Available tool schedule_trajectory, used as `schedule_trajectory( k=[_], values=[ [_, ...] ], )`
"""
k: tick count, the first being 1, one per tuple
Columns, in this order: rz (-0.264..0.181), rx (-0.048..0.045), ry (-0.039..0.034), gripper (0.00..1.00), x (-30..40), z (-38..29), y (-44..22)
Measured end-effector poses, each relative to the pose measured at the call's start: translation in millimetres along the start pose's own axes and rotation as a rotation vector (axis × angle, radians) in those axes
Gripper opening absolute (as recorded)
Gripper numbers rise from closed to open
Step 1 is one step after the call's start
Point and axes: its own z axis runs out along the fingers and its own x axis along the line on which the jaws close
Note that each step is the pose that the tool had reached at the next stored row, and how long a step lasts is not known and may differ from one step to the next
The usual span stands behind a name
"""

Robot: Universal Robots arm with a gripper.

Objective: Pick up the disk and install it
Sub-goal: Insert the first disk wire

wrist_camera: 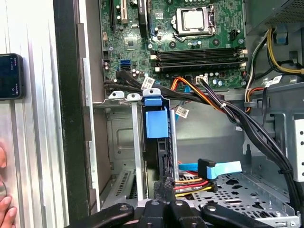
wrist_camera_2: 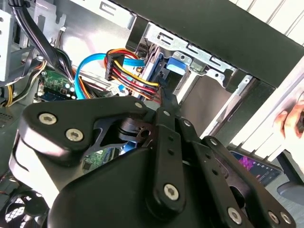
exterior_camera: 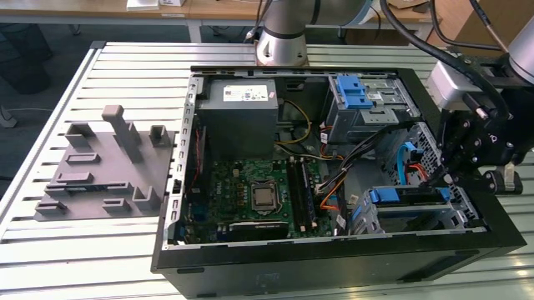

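while the disk (wrist_camera: 161, 142) sits on edge in a metal bay (exterior_camera: 451, 219) at the corner of the open computer case (exterior_camera: 334, 262), cables loose beside its near end, the gripper (wrist_camera: 166, 187) meets that end with fingers nearly together (a firm hold cannot be told). it looks stiff, fairly heavy and fragile, best gripped by its blue rails. bay walls and cables leave little room.

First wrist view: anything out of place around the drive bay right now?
The disk, silver with blue plastic rails, sits straight in the metal bay at the gripper. Odd: a person's hand is at the slatted metal table beside the black computer case, near a dark phone.
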Motion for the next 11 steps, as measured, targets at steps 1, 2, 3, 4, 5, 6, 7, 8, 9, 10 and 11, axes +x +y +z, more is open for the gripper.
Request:
schedule_trajectory(
  k=[1,2,3,4,5,6,7,8,9,10,11],
  values=[
    [0.000,-0.0001,-0.0009,0.11,0.0,0.0,0.0],
    [0.000,-0.0001,-0.0013,0.11,-0.1,0.0,0.0],
    [0.000,-0.0001,-0.0012,0.17,-0.1,0.0,0.0],
    [0.000,-0.0001,-0.0012,0.17,0.0,0.0,0.0],
    [0.000,-0.0001,-0.0011,0.17,0.0,-0.1,0.0],
    [0.000,-0.0001,-0.0012,0.24,0.0,-0.1,0.0],
    [0.000,-0.0001,-0.0016,0.24,0.0,-0.1,0.0],
    [0.000,-0.0002,-0.0021,0.24,-0.1,-0.1,0.0],
    [0.000,-0.0003,-0.0033,0.24,0.0,0.0,0.0],
    [0.000,-0.0005,-0.0060,0.24,0.0,0.2,0.0],
    [0.000,-0.0009,-0.0098,0.24,0.0,0.6,0.0]
  ],
)
